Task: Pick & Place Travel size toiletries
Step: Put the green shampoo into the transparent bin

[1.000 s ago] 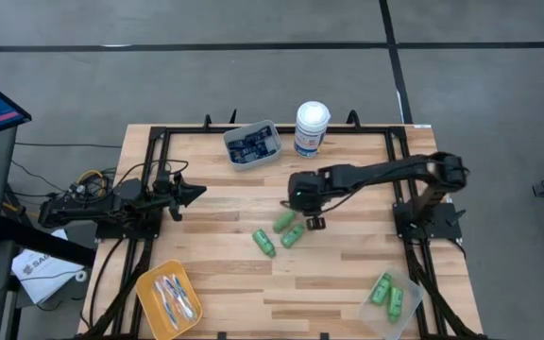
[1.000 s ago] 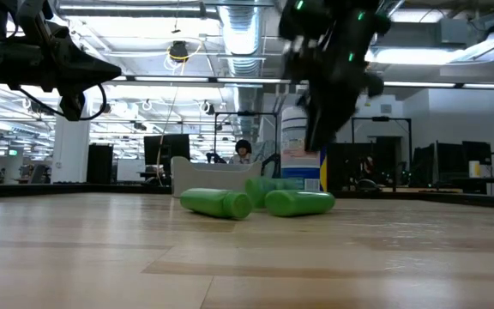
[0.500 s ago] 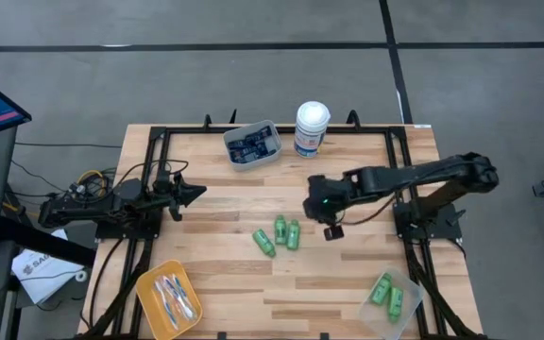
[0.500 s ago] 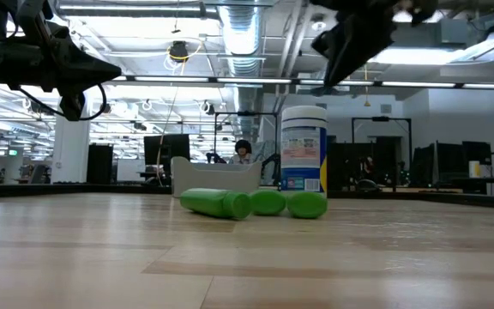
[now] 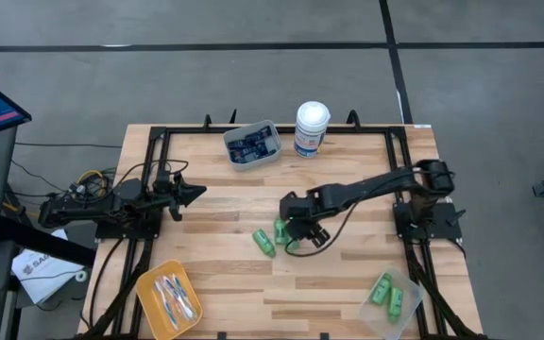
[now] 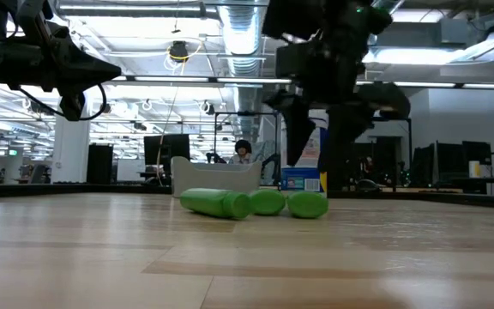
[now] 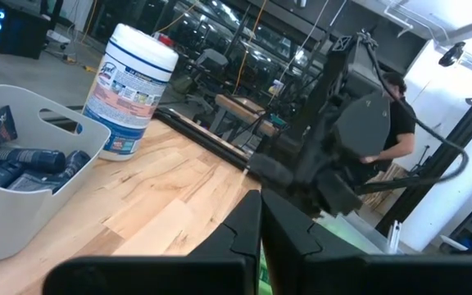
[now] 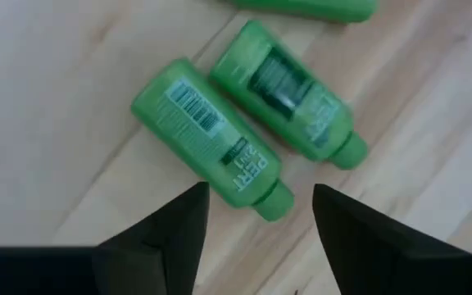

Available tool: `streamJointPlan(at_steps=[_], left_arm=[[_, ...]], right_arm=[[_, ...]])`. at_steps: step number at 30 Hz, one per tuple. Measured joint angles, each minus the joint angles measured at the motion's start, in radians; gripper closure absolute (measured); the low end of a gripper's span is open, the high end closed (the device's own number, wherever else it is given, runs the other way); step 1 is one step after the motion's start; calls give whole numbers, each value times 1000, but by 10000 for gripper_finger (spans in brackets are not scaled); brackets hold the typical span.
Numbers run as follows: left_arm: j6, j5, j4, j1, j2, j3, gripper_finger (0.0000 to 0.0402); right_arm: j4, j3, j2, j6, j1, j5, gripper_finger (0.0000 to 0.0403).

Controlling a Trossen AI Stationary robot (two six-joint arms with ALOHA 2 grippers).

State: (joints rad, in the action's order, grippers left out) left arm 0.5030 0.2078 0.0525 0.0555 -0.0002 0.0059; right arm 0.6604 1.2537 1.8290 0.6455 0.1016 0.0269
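the right end effector [image 5: 297, 227] hangs just above three green bottles [image 5: 280, 236] lying close together on the bench [image 5: 348, 283], its fingers [image 8: 170, 233] spread apart with nothing between them. in the wrist view, two bottles [image 8: 211, 147] lie side by side directly under it, and the nearer one's cap sits in the gap between the fingers. to grasp cleanly, i'd judge it should centre on that one bottle's body and straddle its width, so the neighbour isn't pinched too. two more bottles already sit in the clear tray [image 5: 390, 295] off to its side. the left end effector [image 5: 193, 193] waits well away, fingers pressed together.
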Motion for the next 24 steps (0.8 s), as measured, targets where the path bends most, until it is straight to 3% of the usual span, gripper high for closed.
streamJointPlan(at_steps=[12,24], left_arm=[[0,0,0,0,0,0,400],[0,0,0,0,0,0,400]], right_arm=[[121,132,181,204,-48,-3,218],[176,138,199,153,-57,-22,221]])
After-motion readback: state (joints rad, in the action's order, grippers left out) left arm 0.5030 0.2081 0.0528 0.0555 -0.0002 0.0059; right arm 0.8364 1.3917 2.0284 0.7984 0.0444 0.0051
